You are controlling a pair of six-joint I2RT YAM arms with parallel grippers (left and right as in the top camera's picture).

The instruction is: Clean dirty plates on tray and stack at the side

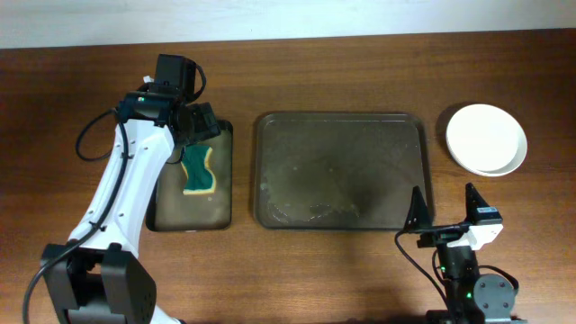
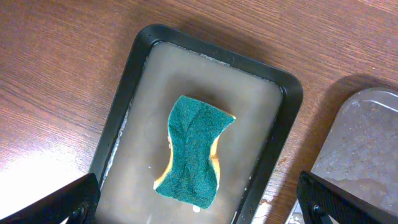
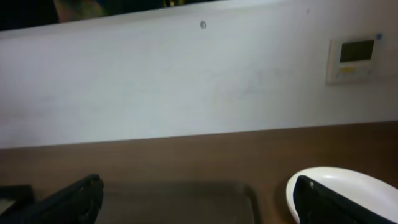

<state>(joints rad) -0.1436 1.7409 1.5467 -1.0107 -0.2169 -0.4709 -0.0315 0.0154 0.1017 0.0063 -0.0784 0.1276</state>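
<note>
The white plates sit stacked on the table at the far right, beside the large dark brown tray, which holds no plates and shows wet smears. The stack's edge also shows in the right wrist view, to the right of the tray. My left gripper hovers open over the small black tray, above a green and yellow sponge lying in it. My right gripper is open and empty at the table's front, near the brown tray's right front corner.
The small black tray holds a film of water around the sponge. A corner of the brown tray shows at the right of the left wrist view. A white wall with a thermostat panel stands behind the table.
</note>
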